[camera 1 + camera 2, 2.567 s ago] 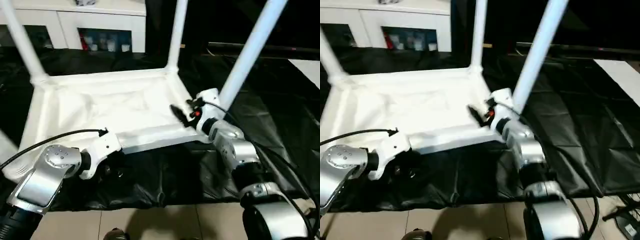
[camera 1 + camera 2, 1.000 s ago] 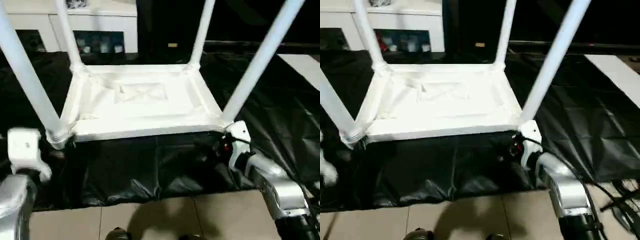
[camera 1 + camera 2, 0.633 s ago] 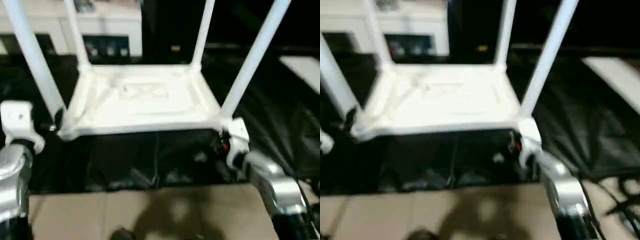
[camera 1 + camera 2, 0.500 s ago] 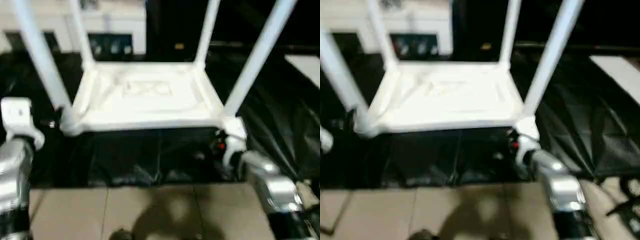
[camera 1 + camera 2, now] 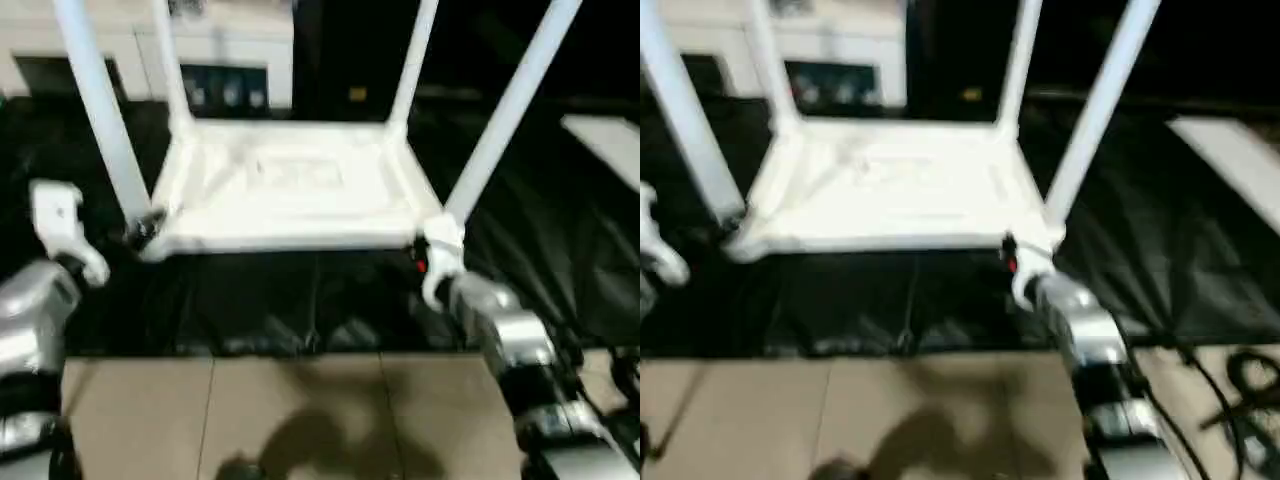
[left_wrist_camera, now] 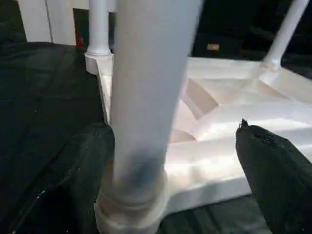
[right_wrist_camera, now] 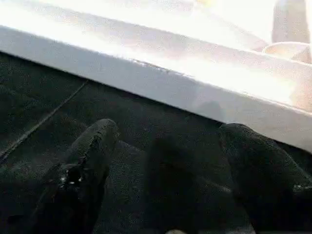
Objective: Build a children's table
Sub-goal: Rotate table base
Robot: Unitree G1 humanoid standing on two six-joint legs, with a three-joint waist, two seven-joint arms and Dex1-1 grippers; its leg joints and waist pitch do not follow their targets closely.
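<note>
The children's table (image 5: 290,195) lies upside down near the front edge of the black-covered surface (image 5: 560,260), its four legs (image 5: 510,110) pointing up. The left end effector (image 6: 170,161) is spread around the near left leg (image 6: 146,97) without pinching it. The right end effector (image 7: 165,170) is also spread, just below the tabletop's front rim. The plastic looks light, stiff and smooth, so gripping low, near a corner socket, seems safest.

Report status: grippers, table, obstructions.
Left gripper open, straddling the near-left leg. Right gripper open, empty, by the tabletop edge. Table upside down, four legs up. Nothing obstructing.
</note>
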